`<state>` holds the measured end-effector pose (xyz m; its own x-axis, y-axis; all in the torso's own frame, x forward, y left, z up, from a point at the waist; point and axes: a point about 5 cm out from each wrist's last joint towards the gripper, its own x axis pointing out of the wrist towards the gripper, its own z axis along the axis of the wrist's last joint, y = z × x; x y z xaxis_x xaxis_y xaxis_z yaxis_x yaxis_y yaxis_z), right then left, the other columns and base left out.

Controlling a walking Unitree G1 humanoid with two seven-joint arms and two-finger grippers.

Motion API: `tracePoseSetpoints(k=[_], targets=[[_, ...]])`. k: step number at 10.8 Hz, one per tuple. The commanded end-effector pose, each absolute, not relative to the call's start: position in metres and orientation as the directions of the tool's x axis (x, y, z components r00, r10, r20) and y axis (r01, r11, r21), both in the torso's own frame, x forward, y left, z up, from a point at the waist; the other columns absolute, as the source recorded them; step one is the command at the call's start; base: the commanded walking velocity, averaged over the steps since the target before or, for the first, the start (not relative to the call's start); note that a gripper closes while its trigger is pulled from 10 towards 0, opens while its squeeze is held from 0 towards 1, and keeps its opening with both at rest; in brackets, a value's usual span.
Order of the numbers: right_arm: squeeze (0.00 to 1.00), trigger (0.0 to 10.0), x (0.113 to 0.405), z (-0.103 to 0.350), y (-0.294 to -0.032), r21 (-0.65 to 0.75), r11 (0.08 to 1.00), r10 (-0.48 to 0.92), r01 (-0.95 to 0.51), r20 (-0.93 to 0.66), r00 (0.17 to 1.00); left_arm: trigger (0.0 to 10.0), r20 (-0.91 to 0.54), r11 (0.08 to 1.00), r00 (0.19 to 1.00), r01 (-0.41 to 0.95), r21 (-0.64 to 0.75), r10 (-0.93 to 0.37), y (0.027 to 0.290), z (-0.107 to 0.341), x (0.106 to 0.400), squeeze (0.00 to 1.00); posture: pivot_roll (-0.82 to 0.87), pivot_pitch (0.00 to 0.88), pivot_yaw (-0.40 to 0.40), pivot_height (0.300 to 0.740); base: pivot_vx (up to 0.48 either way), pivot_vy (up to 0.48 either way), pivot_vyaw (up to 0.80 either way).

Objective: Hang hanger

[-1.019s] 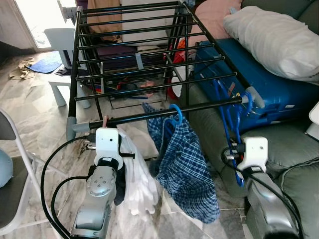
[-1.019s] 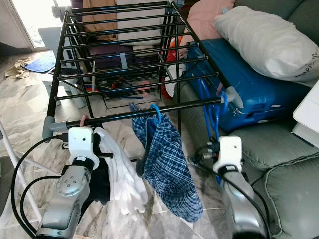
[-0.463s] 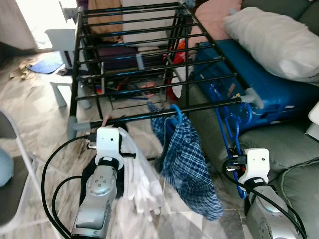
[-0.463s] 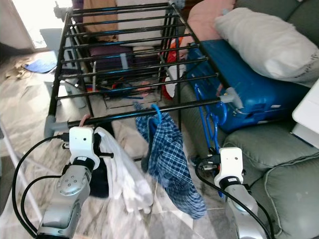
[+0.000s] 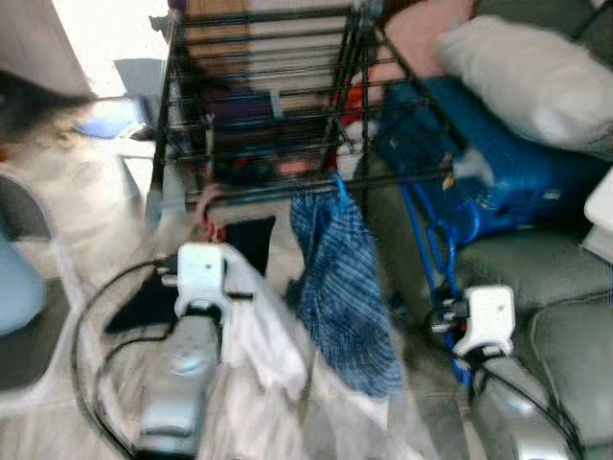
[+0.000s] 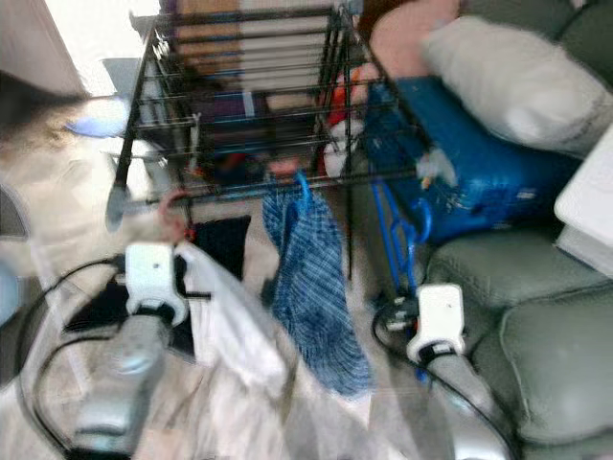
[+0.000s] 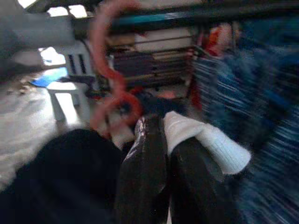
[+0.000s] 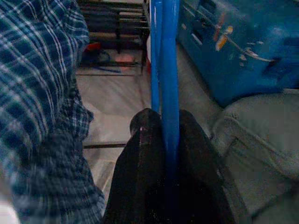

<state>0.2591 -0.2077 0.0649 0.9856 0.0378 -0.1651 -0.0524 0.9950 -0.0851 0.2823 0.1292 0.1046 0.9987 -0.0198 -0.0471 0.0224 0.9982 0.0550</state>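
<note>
The right gripper [image 8: 169, 126] was clamped on 1 blue hanger [image 8: 164, 60]; its hook should be lifted squarely over the rack [image 5: 287, 189] bar above. The left gripper [image 7: 166, 140] was closed on 1 white cloth [image 7: 112, 70].

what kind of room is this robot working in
Most likely a lived-in home living room used for drying laundry. A black metal drying rack stands on a pale tiled floor, with a blue checked garment hanging from its front bar, beside a grey-green sofa holding a white pillow.

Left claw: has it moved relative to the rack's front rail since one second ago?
Yes. The left claw, holding the white cloth, has drawn back from the front rail, toward the robot.
</note>
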Motion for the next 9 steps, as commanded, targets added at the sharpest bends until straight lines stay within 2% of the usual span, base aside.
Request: tracePoseSetpoints(k=[1, 9], targets=[[0.00, 10.0, 0.2620, 0.0700, -0.2045, -0.085, 0.994, 0.049, -0.062, -0.145, 0.988, 10.0, -0.003, 0.998, 1.000, 0.009, 0.070, -0.009, 0.1323, 0.1145, 0.2860, 0.00, -0.10, 0.000, 0.008, 0.740, -0.315, 0.000, 0.00], [0.00, 10.0, 0.2686, 0.0755, -0.2019, -0.083, 0.994, 0.054, -0.066, -0.135, 0.989, 10.0, -0.002, 0.998, 1.000, 0.008, 0.066, -0.008, 0.1317, 0.1150, 0.2869, 0.00, -0.10, 0.000, 0.004, 0.740, -0.299, 0.000, 0.00]])
